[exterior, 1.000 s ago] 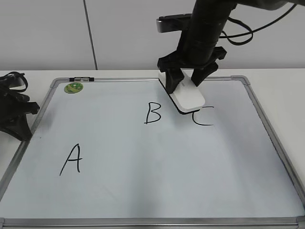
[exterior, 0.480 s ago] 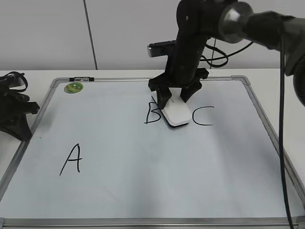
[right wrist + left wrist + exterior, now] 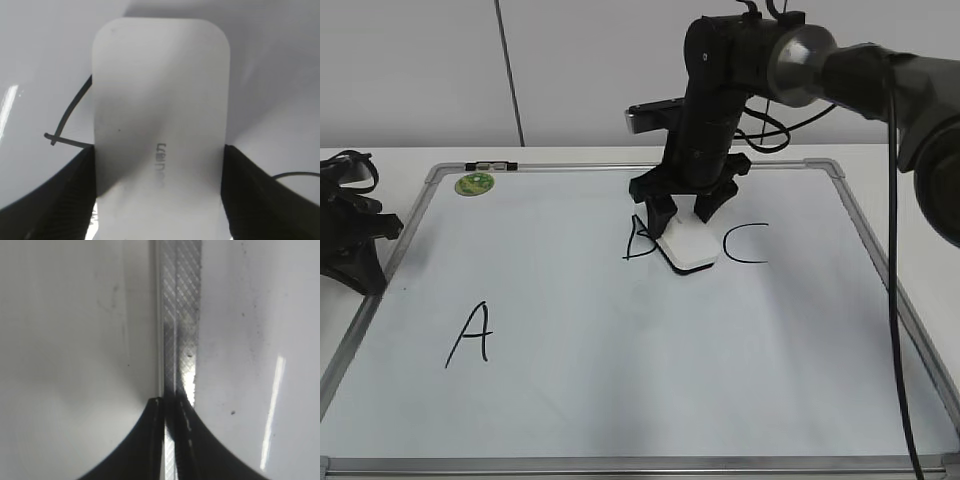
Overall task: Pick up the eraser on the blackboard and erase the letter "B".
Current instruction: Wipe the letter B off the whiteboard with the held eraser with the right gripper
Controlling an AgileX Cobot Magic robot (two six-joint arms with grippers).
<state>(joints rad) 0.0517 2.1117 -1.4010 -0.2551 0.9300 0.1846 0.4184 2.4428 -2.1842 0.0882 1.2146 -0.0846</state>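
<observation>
My right gripper is shut on the white eraser, which rests on the blackboard over the right side of the letter "B". Only the left strokes of the "B" show. In the right wrist view the eraser fills the space between my jaws, with black strokes of the "B" at its left. My left gripper is shut and empty at the board's left edge; the left wrist view shows its jaws over the silver frame.
A black "A" is at the lower left and a "C" is right of the eraser. A round green magnet sits at the top left corner. The board's silver frame runs along the right side.
My right gripper has carried the eraser down and left from above the "C" onto the board, and it now covers part of the "B". The left arm has not moved.
</observation>
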